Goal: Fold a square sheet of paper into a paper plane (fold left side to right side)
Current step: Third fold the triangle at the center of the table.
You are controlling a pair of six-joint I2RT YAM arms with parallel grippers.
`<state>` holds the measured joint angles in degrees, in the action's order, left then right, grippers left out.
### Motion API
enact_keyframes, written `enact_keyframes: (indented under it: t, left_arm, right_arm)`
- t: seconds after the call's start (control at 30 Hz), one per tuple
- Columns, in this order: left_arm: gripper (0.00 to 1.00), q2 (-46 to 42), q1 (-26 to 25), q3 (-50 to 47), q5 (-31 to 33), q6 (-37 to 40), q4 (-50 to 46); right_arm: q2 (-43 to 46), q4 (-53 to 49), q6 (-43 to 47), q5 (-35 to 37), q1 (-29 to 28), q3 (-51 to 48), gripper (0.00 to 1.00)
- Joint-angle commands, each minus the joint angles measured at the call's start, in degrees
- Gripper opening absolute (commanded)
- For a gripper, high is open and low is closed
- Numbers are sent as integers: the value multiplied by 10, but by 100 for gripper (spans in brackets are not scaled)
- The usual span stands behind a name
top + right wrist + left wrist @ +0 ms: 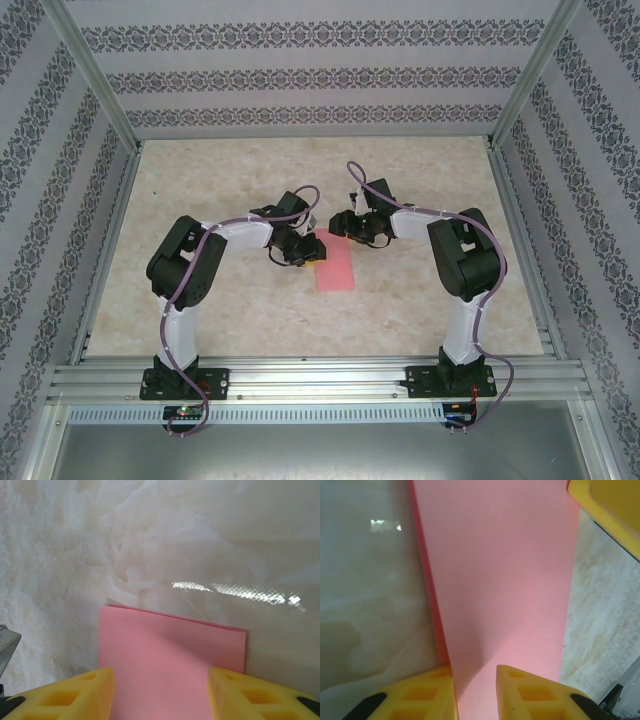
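Lying flat on the marble table [250, 310], the square sheet of paper [336, 272] is folded in half into a narrow pink rectangle, its two layers slightly offset along one short edge; the left gripper [300, 255] sits at about the middle of the sheet's long left edge, its yellow fingers [420, 695] a narrow gap apart with pink paper showing between them, and whether they touch it cannot be told; the right gripper [346, 234] hangs at the sheet's far end, its fingers [250, 690] spread wide above that end, holding nothing.
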<state>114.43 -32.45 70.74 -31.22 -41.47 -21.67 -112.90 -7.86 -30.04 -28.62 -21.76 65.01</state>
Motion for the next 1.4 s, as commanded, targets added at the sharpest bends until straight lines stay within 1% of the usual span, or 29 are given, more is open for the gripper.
enact_keyframes:
  t: [0.0,0.17,0.23,0.37,0.47,0.57,0.7,0.8,0.87,0.93,1.03,1.23,1.37]
  left_arm:
    - [24,-27,-8,-14,-1,-12,26]
    - [13,-39,-8,-33,4,-26,41]
    - [10,-43,-8,-40,4,-33,49]
    - [8,-51,-9,-47,4,-46,62]
    - [8,-55,-9,-53,1,-57,75]
    - [8,-56,-9,-53,-2,-65,81]
    - [7,-57,-9,-52,-5,-69,82]
    - [7,-54,-9,-50,-10,-68,83]
    - [7,-53,-9,-50,-13,-70,86]
    - [6,-52,-9,-52,-16,-73,92]
    - [6,-53,-9,-53,-22,-77,97]
    - [6,-53,-9,-54,-25,-75,95]
    - [5,-52,-9,-55,-25,-73,92]
  right_arm:
    - [-1,-7,7,9,-4,-10,54]
    - [40,30,5,7,7,-39,58]
    - [67,42,10,10,11,-56,60]
    - [152,55,23,43,16,-113,64]
    - [230,55,32,79,4,-167,66]
    - [308,31,52,138,-37,-212,66]
    - [394,19,77,234,-127,-277,67]
    - [427,30,94,304,-204,-320,66]
    - [428,37,106,347,-256,-333,66]
    - [410,37,124,390,-307,-333,67]
    - [360,33,152,436,-355,-314,67]
    - [253,37,202,474,-381,-259,66]
    - [212,38,221,497,-383,-231,66]
